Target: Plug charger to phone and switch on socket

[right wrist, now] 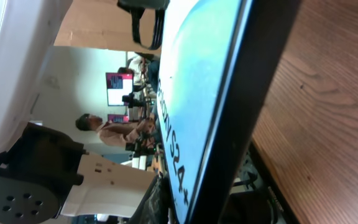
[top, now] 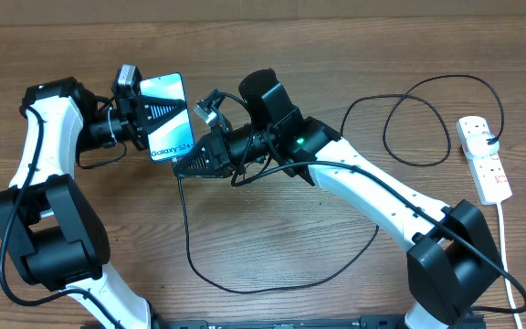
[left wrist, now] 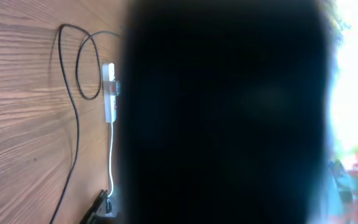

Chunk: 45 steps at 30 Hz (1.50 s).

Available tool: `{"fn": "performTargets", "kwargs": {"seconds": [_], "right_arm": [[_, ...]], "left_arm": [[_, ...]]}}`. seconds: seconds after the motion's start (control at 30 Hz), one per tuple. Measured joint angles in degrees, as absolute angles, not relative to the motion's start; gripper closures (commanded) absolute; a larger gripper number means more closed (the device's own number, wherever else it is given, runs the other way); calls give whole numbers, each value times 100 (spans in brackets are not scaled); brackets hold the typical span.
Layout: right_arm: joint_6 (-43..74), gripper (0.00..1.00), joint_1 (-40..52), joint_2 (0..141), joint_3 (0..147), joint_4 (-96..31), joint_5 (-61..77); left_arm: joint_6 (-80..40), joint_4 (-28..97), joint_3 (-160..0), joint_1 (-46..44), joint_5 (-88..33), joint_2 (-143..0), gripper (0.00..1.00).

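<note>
The left claw [top: 146, 117] is clenched on the phone [top: 170, 119], holding it tilted above the tabletop [top: 290, 274]. The right claw [top: 190, 163] sits at the phone's lower end. The charger [top: 188, 238] trails out from beneath it, but I cannot tell whether it is gripping the tip.

The phone is a slim, stiff slab with a glossy pale-blue screen and black rim. It looks slippery and easily scratched, so I'd hold it by the long edges, clear of the port.

The charger is thin, limp black cord that loops across the wood grain to the socket [top: 484, 157]. It is best pinched right behind the connector. The socket is hard white plastic at the far right.
</note>
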<state>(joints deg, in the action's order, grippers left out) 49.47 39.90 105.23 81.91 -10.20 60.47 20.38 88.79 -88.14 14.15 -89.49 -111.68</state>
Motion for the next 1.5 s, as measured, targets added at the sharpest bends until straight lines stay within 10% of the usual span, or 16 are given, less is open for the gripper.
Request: {"fn": "performTargets", "kwargs": {"seconds": [0.07, 0.37, 0.6, 1.03, 1.23, 1.43, 1.5], "right_arm": [[4947, 96, 3990, 10523, 8191, -1013, 5986], [4687, 28, 3579, 10567, 8237, -934, 4956], [4176, 15, 3573, 10578, 8237, -1256, 4987], [2694, 18, 3524, 10582, 8252, -3680, 4305], [2499, 95, 3994, 10597, 8250, -4318, 2318], [2512, 96, 4720, 10879, 8250, -3859, 1114], [2578, 72, 4952, 11083, 8250, -3636, 864]], "left_arm": [[2117, 8899, -8814, 1415, -8949, -11168, 96], [2252, 8938, -8739, 917, -8899, -11155, 96], [2270, 8783, -8735, 945, -8844, -11153, 96], [893, 6882, -8720, 1323, -7214, -11153, 96], [-429, 6665, -8713, 1490, -5113, -11153, 96], [-886, 6742, -8713, 1490, -3839, -11153, 96], [-974, 6748, -8711, 1490, -3520, -11153, 97]]}}
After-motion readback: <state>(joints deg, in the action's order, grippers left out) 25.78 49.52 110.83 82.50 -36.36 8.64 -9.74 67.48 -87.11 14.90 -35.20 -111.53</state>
